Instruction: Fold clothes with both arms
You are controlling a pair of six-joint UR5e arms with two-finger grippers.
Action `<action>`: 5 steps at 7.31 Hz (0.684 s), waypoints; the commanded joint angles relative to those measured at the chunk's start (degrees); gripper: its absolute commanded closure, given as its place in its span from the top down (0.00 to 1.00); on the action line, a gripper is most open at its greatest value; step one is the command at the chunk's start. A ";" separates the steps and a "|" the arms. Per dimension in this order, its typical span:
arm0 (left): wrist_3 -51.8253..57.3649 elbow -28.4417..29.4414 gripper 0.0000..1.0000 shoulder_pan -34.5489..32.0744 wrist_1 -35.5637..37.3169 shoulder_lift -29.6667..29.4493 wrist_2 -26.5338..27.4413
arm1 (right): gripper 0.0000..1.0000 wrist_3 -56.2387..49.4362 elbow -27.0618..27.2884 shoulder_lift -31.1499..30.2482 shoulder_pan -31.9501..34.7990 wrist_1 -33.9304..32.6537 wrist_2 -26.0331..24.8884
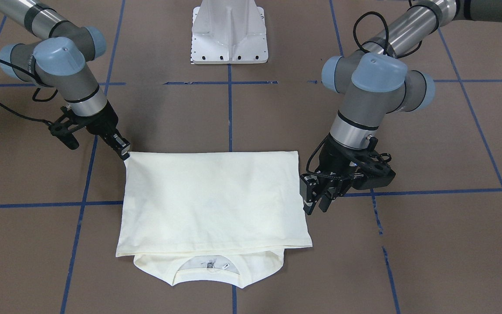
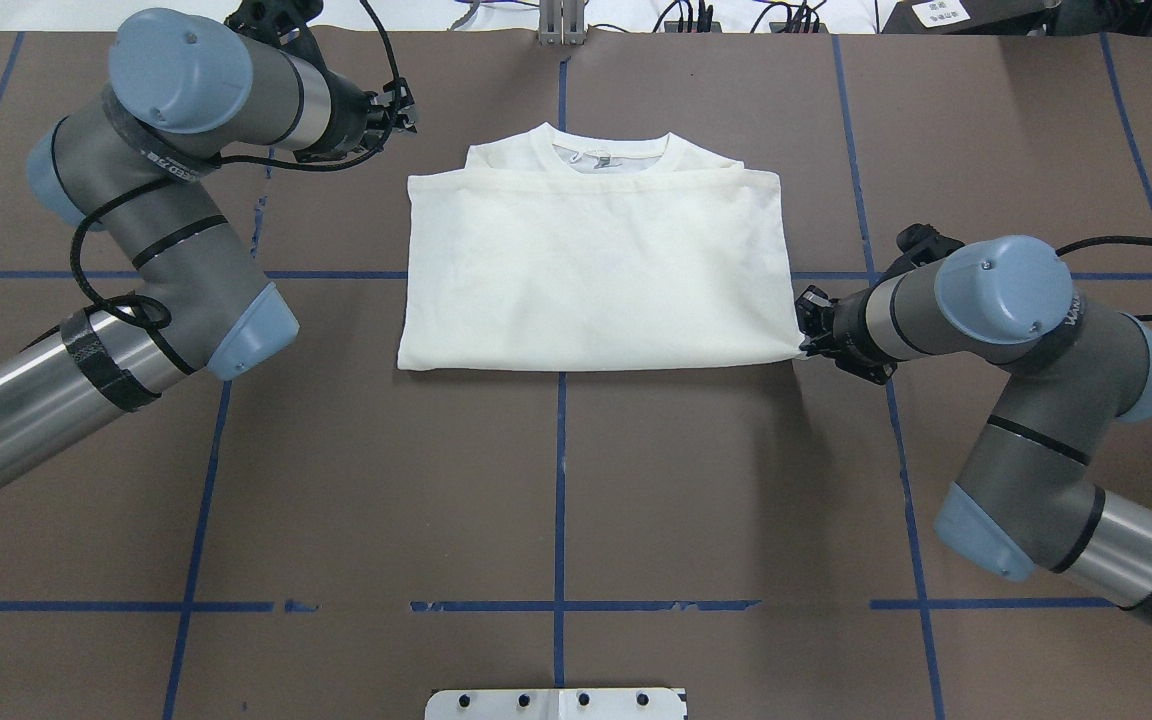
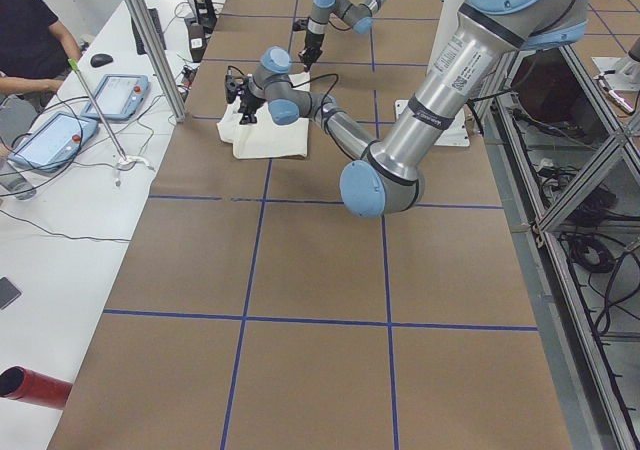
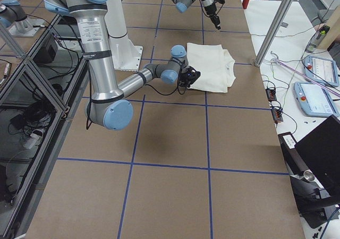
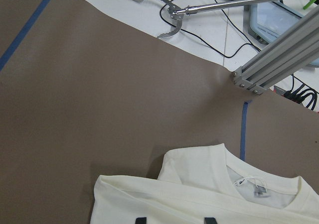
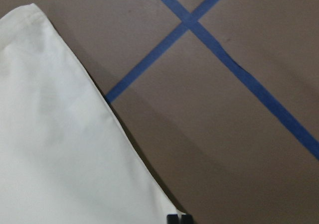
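The cream-white shirt (image 2: 591, 270) lies folded in a rectangle on the brown table, plain side up. Its ribbed neck (image 2: 601, 150) and label peek out at the far edge. My right gripper (image 2: 804, 335) is low at the shirt's near right corner, shut on that corner (image 1: 127, 155); the right wrist view shows its fingertips (image 6: 172, 218) pressed together at the cloth's edge. My left gripper (image 1: 316, 201) hovers just off the shirt's left side near the neck end, open and holding nothing. In the left wrist view its gripper (image 5: 173, 220) shows as two tips set apart over the shoulder (image 5: 164, 184).
The white pedestal base (image 1: 230, 35) stands at the robot's side of the table. Blue tape lines (image 2: 560, 480) grid the brown surface. Beyond the far edge are an aluminium post (image 5: 279, 59), a metal grabber tool (image 5: 169, 15), tablets and a seated person (image 3: 30, 40).
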 commanded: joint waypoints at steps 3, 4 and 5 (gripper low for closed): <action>-8.37 -6.12 0.49 1.92 -0.16 0.20 -7.98 | 0.00 0.98 24.12 -22.32 -8.57 -0.18 15.93; -12.42 -8.32 0.51 5.24 -0.16 0.55 -8.09 | 0.00 3.08 25.72 -23.06 -13.49 -0.27 19.46; -15.51 -9.73 0.55 7.71 -0.16 0.90 -8.00 | 0.08 3.36 26.17 -24.63 -18.93 -0.18 19.58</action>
